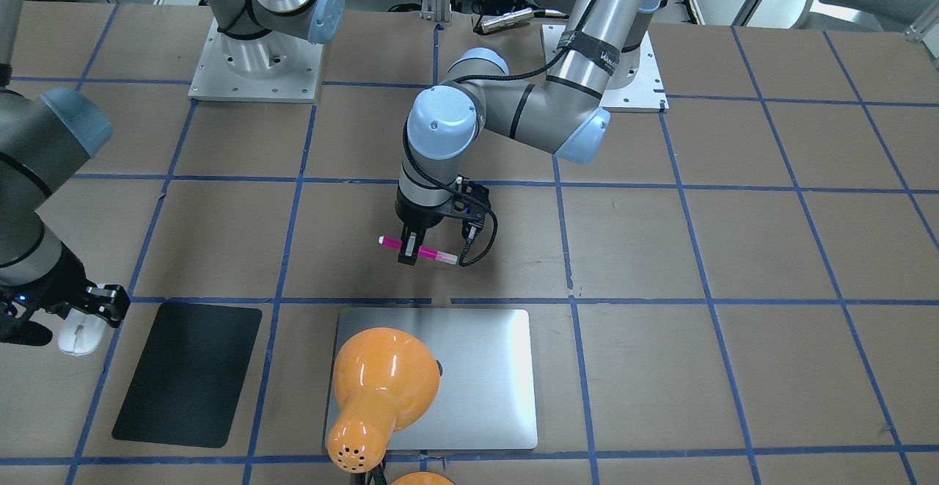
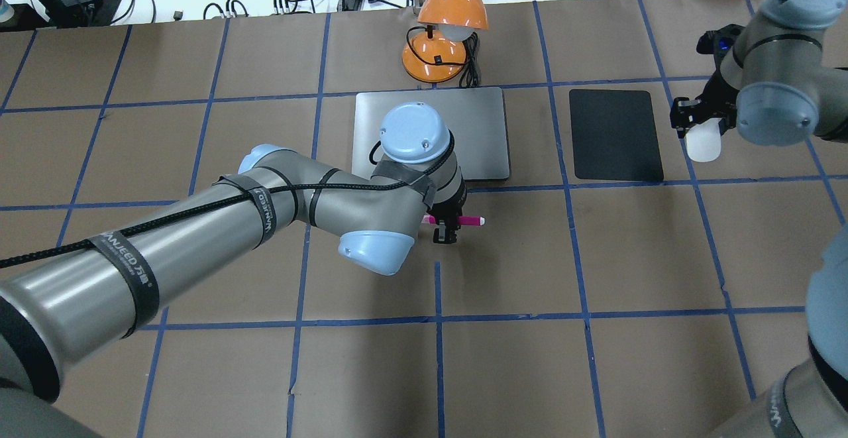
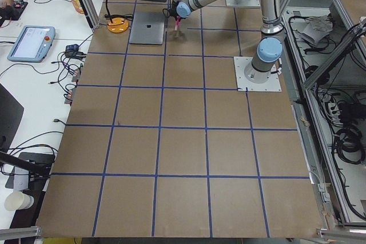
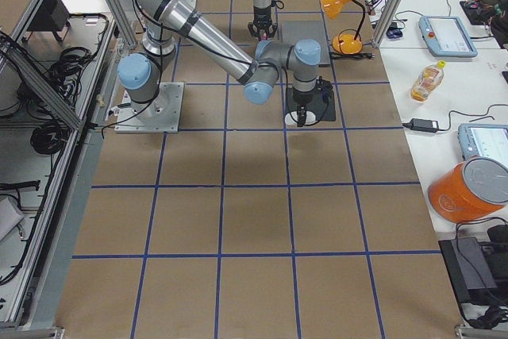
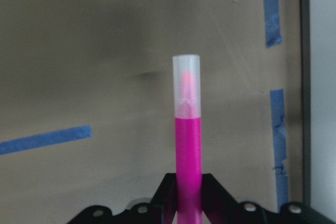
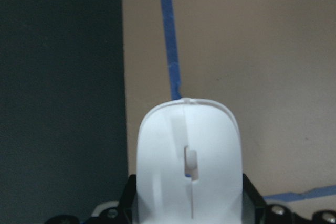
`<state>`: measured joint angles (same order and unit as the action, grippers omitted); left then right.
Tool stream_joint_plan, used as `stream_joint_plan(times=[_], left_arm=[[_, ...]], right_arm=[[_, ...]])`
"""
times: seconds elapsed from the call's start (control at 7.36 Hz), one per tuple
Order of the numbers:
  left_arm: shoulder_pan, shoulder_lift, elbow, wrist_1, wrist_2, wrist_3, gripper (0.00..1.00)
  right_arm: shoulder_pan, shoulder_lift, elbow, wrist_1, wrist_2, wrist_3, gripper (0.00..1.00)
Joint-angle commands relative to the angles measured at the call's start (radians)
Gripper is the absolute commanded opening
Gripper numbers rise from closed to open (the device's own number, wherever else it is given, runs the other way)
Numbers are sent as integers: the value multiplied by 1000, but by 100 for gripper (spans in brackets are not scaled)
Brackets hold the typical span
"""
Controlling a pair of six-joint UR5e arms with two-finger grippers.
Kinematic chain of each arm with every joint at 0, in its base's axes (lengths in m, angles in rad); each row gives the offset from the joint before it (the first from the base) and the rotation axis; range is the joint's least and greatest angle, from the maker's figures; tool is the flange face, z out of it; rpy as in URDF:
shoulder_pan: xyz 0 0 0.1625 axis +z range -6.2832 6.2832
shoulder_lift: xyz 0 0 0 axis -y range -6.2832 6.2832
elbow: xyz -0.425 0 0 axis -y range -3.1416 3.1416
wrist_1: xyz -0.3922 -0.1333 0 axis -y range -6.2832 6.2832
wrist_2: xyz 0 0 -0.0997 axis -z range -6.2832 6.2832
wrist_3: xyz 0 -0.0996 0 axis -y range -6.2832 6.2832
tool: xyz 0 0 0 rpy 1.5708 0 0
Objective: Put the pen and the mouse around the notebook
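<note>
Magenta pen [image 1: 440, 254] pinched in left gripper [image 1: 408, 256] near the notebook [image 1: 477, 375], white mouse [image 2: 703, 148] clamped in right gripper [image 2: 702, 125] by the black mat [image 1: 187, 375]; neither released yet.

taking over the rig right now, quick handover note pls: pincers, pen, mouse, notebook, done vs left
Left pincer: shut on the pen, held level over the table on the robot's side of the notebook.
Right pincer: shut on the mouse, at the outer side of the black mat, the mat lying between it and the notebook.
Done: both items gripped.
Left: set pen and mouse down around the notebook, then release.
</note>
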<state>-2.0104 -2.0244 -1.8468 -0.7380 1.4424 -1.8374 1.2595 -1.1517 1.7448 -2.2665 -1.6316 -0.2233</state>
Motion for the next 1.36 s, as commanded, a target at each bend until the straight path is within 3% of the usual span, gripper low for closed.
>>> stream_joint_plan(times=[0.0, 0.14, 0.41, 0.68, 0.95, 1.22], left_arm=[[4, -10, 9, -10, 1, 4, 16], [10, 1, 8, -18, 31, 4, 99], [54, 24, 9, -21, 38, 10, 100], [142, 112, 11, -79, 36, 230, 100], [221, 246, 43, -282, 30, 599, 100], [349, 332, 200, -708, 38, 1059, 100]], right_arm=[[69, 76, -71, 22, 42, 91, 43], [89, 101, -83, 15, 61, 93, 43], [109, 119, -85, 8, 62, 123, 43], [126, 142, -108, 5, 62, 122, 43], [126, 202, -171, 13, 61, 124, 44], [127, 202, -168, 15, 62, 124, 52]])
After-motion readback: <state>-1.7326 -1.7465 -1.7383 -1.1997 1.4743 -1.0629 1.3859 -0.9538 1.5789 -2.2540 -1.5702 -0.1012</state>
